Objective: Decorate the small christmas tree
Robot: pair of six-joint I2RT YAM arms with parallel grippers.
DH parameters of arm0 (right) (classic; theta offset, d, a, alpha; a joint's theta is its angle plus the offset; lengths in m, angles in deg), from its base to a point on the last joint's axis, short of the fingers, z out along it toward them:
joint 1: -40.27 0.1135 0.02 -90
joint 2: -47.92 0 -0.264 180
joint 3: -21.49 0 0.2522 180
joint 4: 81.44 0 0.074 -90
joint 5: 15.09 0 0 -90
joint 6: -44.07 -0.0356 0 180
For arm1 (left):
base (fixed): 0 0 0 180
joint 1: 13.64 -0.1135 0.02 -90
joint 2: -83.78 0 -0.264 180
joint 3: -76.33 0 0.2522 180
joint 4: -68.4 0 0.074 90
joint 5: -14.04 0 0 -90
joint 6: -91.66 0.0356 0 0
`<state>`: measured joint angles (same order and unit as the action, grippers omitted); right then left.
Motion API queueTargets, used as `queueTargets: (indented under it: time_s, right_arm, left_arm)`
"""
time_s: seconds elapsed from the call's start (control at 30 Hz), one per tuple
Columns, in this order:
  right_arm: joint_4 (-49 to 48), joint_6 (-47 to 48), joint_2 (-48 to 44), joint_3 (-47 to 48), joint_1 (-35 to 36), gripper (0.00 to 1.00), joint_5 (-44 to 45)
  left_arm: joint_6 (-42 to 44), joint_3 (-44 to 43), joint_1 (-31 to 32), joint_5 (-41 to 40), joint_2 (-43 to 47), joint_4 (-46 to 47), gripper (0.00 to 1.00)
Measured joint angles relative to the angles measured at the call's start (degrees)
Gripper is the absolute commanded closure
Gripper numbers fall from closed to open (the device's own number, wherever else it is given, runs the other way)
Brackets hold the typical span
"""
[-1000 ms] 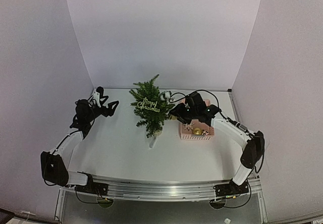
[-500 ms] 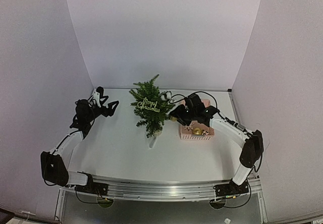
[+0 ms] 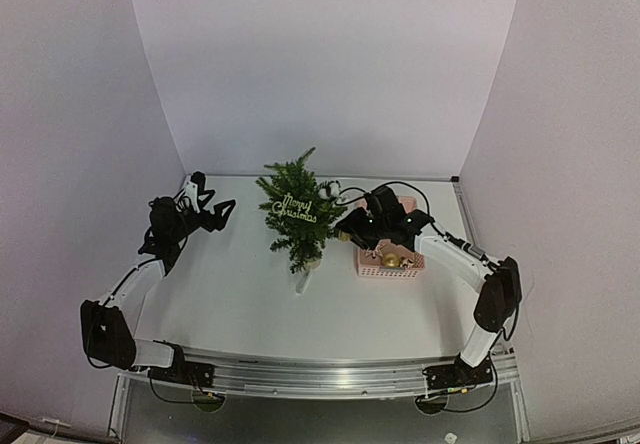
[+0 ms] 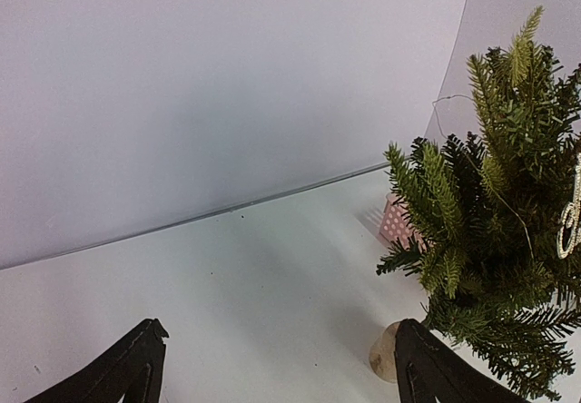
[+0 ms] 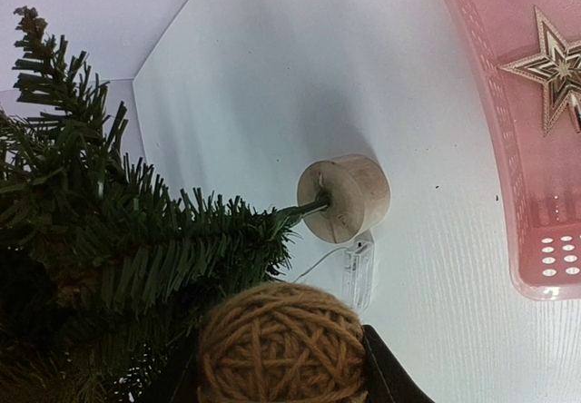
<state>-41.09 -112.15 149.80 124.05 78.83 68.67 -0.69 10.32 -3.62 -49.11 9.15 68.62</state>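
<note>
While left gripper [image 3: 212, 196] hangs raised, agape (empty) | right gripper [image 3: 345, 228] clamps twine ball [image 5: 281, 339] at tree [image 3: 297, 216]

The small christmas tree [image 3: 297, 214] has stiff, matt needles that look like plastic, dark green with paler tips. Its round base [image 5: 345, 197] is pale bare wood, smooth, with faint grain on the flat face. Beside it lies a small box [image 5: 358, 271] of clear plastic. The twine ball [image 5: 283, 341] is rough, fuzzy brown cord. The pink basket [image 5: 495, 140] is smooth, slightly translucent plastic pierced with small holes. The star ornament [image 5: 556, 69] in it looks like shiny gold-coloured metal or plastic. The table [image 5: 272, 76] is white, matt and finely ribbed. The left gripper [image 4: 279, 330] has fingers [image 4: 127, 376] of matt black plastic.
</note>
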Motion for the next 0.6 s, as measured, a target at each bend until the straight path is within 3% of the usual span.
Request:
queueTargets:
  time_s: [0.6]
  right_arm:
    - [0.4,1.2,-4.3,-1.9,0.1,1.0,0.0]
  left_arm:
    - [0.8,0.0,0.0,1.7,1.0,0.0,0.13]
